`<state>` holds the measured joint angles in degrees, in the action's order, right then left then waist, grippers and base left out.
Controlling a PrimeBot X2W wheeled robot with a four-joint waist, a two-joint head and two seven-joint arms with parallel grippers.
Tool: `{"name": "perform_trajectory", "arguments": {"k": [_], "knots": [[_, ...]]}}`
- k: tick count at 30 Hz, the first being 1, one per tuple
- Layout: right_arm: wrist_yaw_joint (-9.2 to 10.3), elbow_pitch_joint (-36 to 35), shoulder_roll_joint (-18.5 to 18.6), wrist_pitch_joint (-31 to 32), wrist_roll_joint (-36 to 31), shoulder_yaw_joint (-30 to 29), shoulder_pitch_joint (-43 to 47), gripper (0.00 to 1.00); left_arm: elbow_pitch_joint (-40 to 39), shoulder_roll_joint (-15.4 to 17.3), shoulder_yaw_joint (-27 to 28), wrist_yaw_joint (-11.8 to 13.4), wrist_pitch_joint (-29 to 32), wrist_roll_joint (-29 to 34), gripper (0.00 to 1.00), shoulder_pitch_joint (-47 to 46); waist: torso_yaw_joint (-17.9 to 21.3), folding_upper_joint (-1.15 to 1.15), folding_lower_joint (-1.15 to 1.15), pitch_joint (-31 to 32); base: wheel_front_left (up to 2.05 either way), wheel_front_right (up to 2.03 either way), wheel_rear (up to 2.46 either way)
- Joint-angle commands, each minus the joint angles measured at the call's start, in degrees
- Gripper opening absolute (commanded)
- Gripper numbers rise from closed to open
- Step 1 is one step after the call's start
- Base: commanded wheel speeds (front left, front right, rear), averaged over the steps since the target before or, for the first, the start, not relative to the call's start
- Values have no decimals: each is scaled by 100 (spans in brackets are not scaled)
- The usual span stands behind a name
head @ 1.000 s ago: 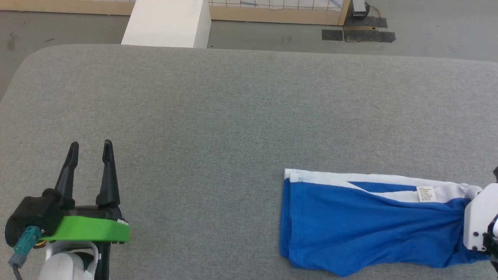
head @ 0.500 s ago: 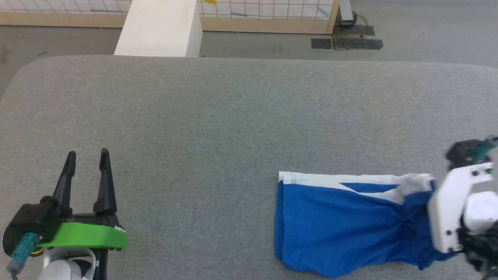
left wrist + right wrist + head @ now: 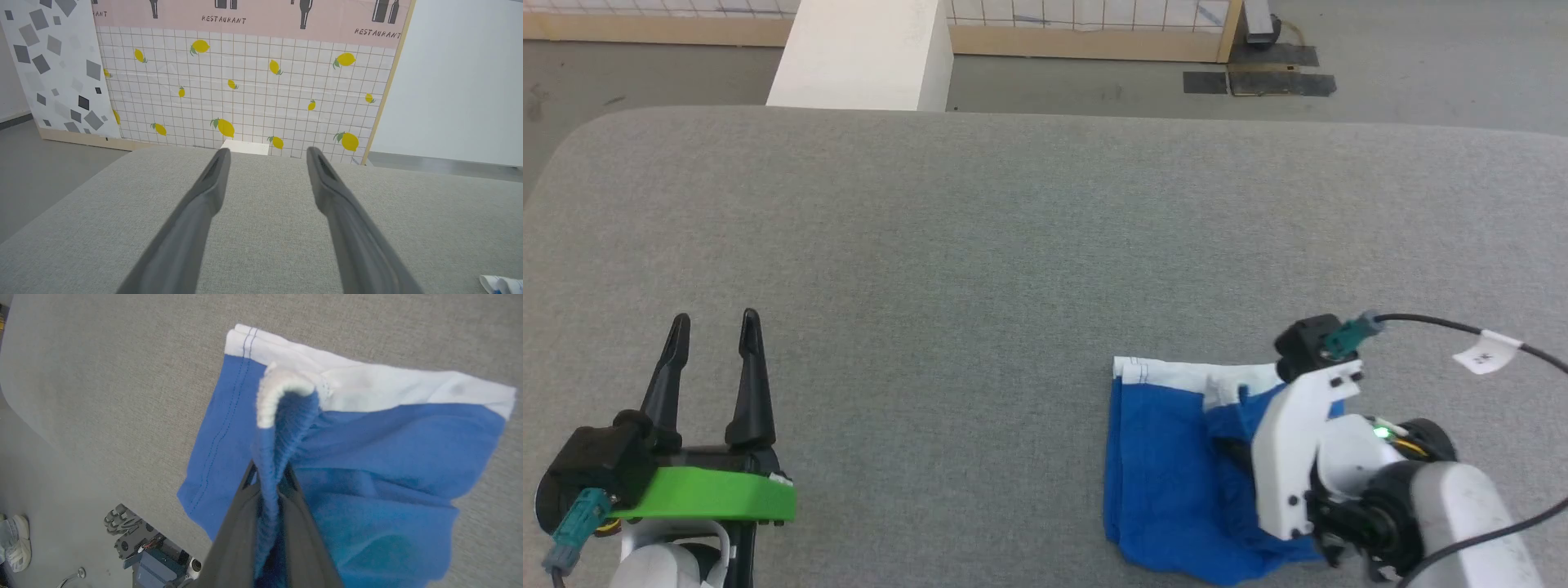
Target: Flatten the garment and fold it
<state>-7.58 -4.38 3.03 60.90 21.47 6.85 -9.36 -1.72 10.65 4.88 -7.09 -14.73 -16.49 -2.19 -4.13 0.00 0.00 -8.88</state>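
My right wrist view shows the right pincer clamped on a bunched ridge of the garment, holding it up over the flat part. In the head view the wrist mount partly hides those fingers. The garment lies near right on the grey surface, well apart from the far edge. My left pincer sits near left, spread wide and holding nothing, with bare surface between them.

Robot test lab: printed restaurant backdrop panel, grey padded table, taped concrete floor.
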Motion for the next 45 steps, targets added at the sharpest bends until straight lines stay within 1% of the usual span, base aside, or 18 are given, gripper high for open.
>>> {"name": "perform_trajectory", "arguments": {"k": [1, 6, 12, 13, 14, 17, 20, 22, 25, 28, 30, 32, 33, 35, 37, 39, 42, 45], "knots": [[9, 173, -11, -204, 52, 95, -141, 0, 2, -10, 8, -39, -27, -36, 100, 57, -40, 0, 0, -12, 0, 0, 0], [9, 1023, -13, -916, 380, 542, -360, 0, 34, -40, -26, -39, -27, -59, 100, 70, -137, 0, 0, -33, 0, 0, 0], [9, 1915, -14, -1582, 209, 888, -607, 0, 61, -73, -57, -39, -27, -67, 100, 70, -193, 0, 0, -57, 0, 0, 0], [9, 1995, -14, -1690, 142, 953, -651, 34, 61, -77, -58, -39, -27, -69, 100, 68, -194, 0, 0, -59, 0, 0, 0], [9, 2080, -14, -1775, 103, 1046, -689, 98, 58, -77, -61, -39, -27, -68, 100, 67, -194, 0, 0, -60, 0, 0, 0], [9, 2109, -14, -1900, 9, 1299, -816, 100, 56, -72, -52, -39, -27, -68, 100, 92, -160, 0, 0, -49, 0, 0, 0], [9, 1860, -14, -1869, -122, 1486, -927, 100, 49, -68, -53, -39, -27, -60, 100, 109, -123, 0, 0, -28, 0, 0, 0], [9, 1547, -14, -1765, -248, 1579, -960, 100, 42, -58, -69, -39, -27, -59, 100, 109, -93, 0, 0, -5, 0, 0, 0], [9, 868, -14, -1529, -414, 1614, -909, 100, 40, -27, -99, -39, -27, -51, 100, 117, -32, 0, 0, 26, 0, 0, 0], [9, 195, -14, -1365, -497, 1347, -725, 100, 34, -26, -117, -39, -27, -41, 100, 115, 15, 0, 0, 54, 0, 0, 0], [9, -174, -15, -1310, -637, 963, -541, 100, 34, -26, -133, -39, -27, -38, 100, 126, 47, 0, 0, 69, 0, 0, 0], [9, -385, -15, -1241, -804, 507, -323, 100, 34, -30, -144, -39, -27, -33, 100, 135, 79, 0, 0, 73, 0, 0, 0], [9, -442, -15, -1176, -1024, 281, -212, 100, 32, -36, -155, -39, -27, -30, 100, 136, 85, 0, 0, 74, 0, 0, 0], [9, -490, -15, -1104, -1164, -126, 12, 100, 30, -42, -176, -39, -27, -27, 100, 131, 89, 0, 0, 62, 0, 0, 0], [9, -457, -15, -1037, -1378, -390, 212, 100, 34, -40, -211, -39, -27, -29, 100, 115, 79, 0, 0, 57, 0, 0, 0], [9, -357, -15, -1034, -1361, -577, 390, 100, 38, -36, -237, -39, -27, -32, 100, 104, 67, 0, 0, 52, 0, 0, 0], [9, -120, -15, -1081, -1396, -631, 560, 100, 24, -28, -256, -39, -27, -41, 100, 83, 50, 0, 0, 36, 0, 0, 0], [9, 274, -15, -1224, -1350, -505, 629, 100, 39, -22, -295, -39, -27, -52, 100, 92, 32, 0, 0, 25, 0, 0, 0]]}}
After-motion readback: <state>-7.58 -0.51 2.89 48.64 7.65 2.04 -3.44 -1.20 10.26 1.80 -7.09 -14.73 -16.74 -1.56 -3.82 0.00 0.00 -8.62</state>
